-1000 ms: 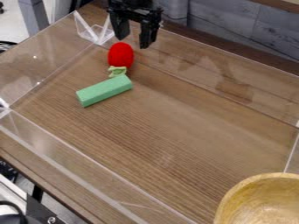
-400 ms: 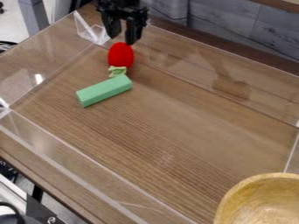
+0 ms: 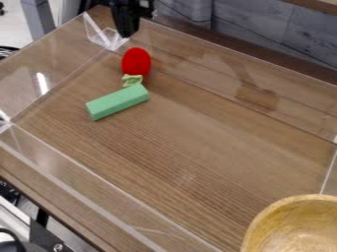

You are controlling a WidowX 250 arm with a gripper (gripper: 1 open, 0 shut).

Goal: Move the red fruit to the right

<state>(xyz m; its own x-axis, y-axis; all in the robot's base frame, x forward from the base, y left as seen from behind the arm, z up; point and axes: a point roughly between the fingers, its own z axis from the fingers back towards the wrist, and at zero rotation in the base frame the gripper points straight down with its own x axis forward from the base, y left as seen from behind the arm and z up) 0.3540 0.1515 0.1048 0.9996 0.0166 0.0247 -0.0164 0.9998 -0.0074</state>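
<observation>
We see the jaws of the gripper [image 3: 128, 27] clenched together on nothing, pointing down at the upper left of the frame, above the bench and clear of everything on it. Just below them in the picture, apart from them, the red fruit [image 3: 134, 63] stands on the wooden bench [image 3: 211, 138], its pale leafy cap showing at its lower edge. Right below the fruit lies a green block [image 3: 117, 101], flat and set at a slant, near the fruit. Clear plastic walls [image 3: 39, 59] ring the bench. A round wooden bowl [image 3: 297, 231] fills the lower right corner, well apart from the rest.
</observation>
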